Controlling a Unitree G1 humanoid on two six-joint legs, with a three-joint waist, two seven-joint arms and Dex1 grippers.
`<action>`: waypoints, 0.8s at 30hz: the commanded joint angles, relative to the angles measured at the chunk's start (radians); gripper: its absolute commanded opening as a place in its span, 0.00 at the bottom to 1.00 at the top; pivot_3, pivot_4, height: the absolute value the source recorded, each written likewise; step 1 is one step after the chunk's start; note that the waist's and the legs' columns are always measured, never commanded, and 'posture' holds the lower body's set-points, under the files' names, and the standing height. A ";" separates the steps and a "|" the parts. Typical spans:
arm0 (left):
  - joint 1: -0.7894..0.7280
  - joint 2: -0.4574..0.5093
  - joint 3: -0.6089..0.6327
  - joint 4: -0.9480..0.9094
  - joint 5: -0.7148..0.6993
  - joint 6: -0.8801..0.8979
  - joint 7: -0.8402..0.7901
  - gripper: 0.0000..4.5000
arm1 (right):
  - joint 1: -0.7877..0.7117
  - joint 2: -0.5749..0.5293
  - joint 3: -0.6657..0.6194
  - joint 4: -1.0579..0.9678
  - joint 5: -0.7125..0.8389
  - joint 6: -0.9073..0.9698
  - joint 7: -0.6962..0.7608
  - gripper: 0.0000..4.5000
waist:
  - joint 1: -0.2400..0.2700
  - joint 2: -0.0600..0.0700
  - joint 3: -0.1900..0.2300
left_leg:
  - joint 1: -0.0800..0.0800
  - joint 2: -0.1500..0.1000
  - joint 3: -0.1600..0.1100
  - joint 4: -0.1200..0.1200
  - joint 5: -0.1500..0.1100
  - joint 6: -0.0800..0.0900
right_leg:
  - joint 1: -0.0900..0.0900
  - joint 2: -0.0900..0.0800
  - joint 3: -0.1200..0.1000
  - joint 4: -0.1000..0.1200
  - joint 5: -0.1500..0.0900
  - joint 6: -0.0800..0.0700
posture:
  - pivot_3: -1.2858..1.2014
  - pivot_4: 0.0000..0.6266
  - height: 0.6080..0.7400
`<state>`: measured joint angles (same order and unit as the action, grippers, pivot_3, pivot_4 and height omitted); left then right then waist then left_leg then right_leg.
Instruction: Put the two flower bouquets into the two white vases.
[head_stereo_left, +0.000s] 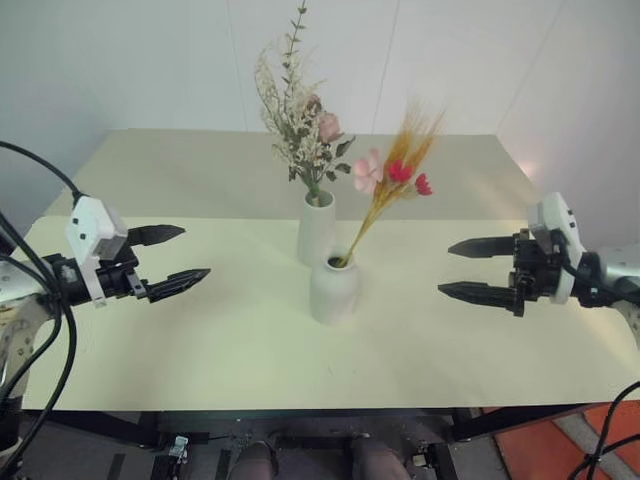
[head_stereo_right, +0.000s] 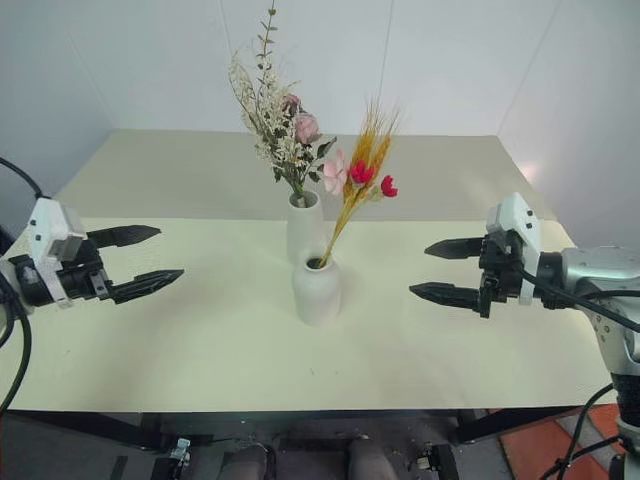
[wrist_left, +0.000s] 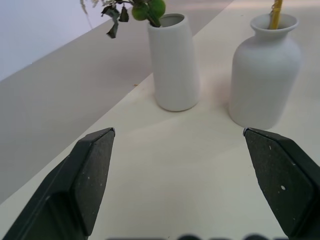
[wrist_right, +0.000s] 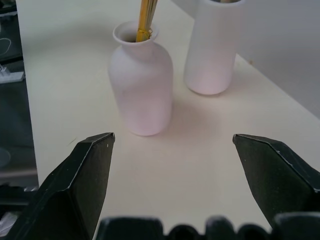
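Observation:
Two white vases stand mid-table. The taller cylindrical vase (head_stereo_left: 316, 228) holds the bushy bouquet (head_stereo_left: 297, 118) of pale sprigs, green leaves and a pink bloom. In front of it, the rounder vase (head_stereo_left: 333, 288) holds the slim bouquet (head_stereo_left: 395, 178) of yellow-orange stalks with red and pink flowers, leaning right. My left gripper (head_stereo_left: 178, 256) hangs open and empty over the table's left side, well away from the vases. On the right side my right gripper (head_stereo_left: 467, 269) is open and empty too, fingers toward the vases. Both vases also appear in the wrist views: cylindrical vase (wrist_left: 174, 62), rounder vase (wrist_right: 142, 81).
The cream table (head_stereo_left: 200, 340) has a seam running across behind the vases and butts against a white wall at the back. Its front edge lies close below. Black cables (head_stereo_left: 45, 330) hang by my left arm. An orange floor patch (head_stereo_left: 545, 450) shows at the lower right.

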<state>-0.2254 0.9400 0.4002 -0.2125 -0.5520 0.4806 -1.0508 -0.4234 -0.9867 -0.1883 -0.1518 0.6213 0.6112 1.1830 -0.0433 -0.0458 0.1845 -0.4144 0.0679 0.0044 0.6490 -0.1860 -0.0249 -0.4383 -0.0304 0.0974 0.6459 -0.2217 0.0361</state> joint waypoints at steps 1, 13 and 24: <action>0.022 -0.015 0.037 -0.075 -0.031 0.003 0.032 0.99 | -0.038 -0.002 -0.009 0.008 -0.009 -0.025 -0.002 1.00 | 0.000 0.000 0.000 | 0.000 0.000 0.000 0.000 0.000 0.000 | 0.000 0.000 0.000 0.000 0.000 0.000 | 0.52 0.24 1.00; -0.019 -0.088 -0.025 -0.102 -0.047 0.032 0.126 0.99 | -0.095 -0.049 -0.033 0.019 -0.012 0.025 -0.021 1.00 | 0.001 0.000 0.000 | 0.000 0.000 0.001 -0.001 0.000 0.000 | 0.000 0.000 0.000 0.000 0.003 0.004 | 0.52 0.24 1.00; -0.108 -0.045 -0.120 -0.078 -0.063 0.103 0.098 0.99 | 0.044 -0.169 -0.151 0.046 -0.005 0.037 0.039 1.00 | 0.000 0.000 0.000 | 0.001 0.000 0.000 -0.001 0.000 0.000 | 0.000 0.001 0.000 0.000 0.002 0.004 | 0.52 0.24 1.00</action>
<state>-0.2928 0.8759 0.2920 -0.3009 -0.6247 0.5924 -0.9404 -0.3922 -1.1346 -0.2760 -0.0803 0.6044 0.6569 1.2029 -0.0428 -0.0457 0.1846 -0.4137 0.0680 0.0048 0.6479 -0.1861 -0.0249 -0.4385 -0.0299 0.0975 0.6463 -0.2194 0.0401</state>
